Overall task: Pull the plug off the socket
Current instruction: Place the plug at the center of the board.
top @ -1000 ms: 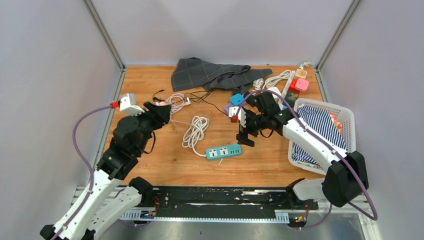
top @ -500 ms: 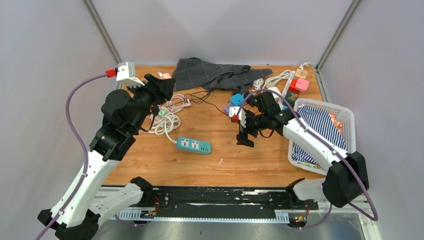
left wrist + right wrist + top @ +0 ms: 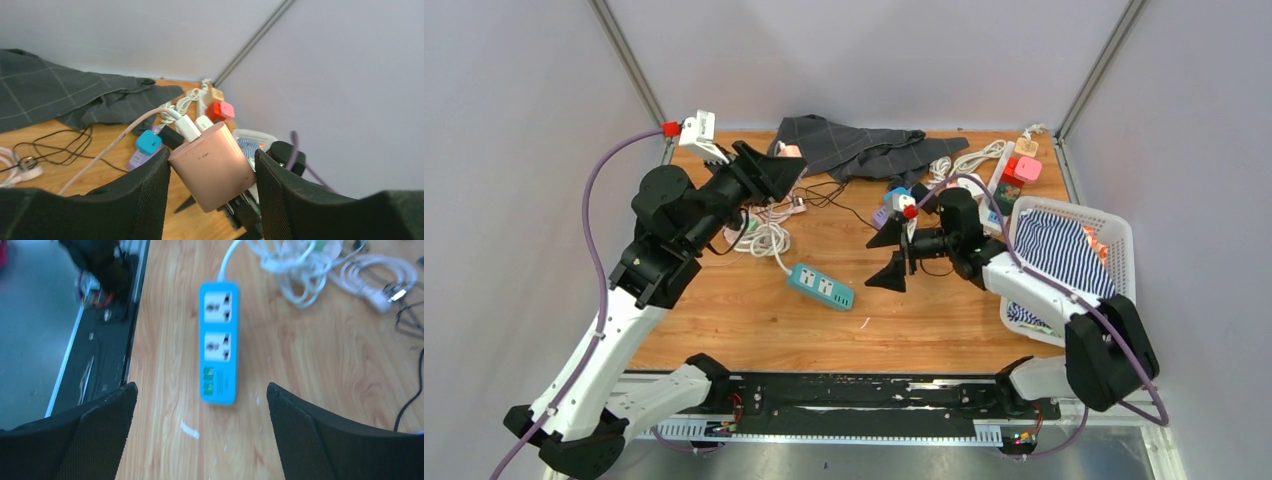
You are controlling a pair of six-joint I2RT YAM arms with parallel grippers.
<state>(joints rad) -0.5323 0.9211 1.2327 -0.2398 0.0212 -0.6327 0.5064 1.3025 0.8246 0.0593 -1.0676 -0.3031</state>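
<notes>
Two robot arms shared a cluttered wooden table (image 3: 724, 335). The left gripper (image 3: 212, 155) was clamped on the flat sides of a pink plug (image 3: 215, 175), held high above the boards with its prongs bare and a white connector (image 3: 187, 127) at its top. The blue power strip (image 3: 218, 347) lay flat below, sockets empty. The right gripper (image 3: 882, 258) faced it, spread wide and grasping nothing. The pull was not yet done. A clean finish would call for a square, steady squeeze and a slow pull, so the trailing lead snagged nothing.
</notes>
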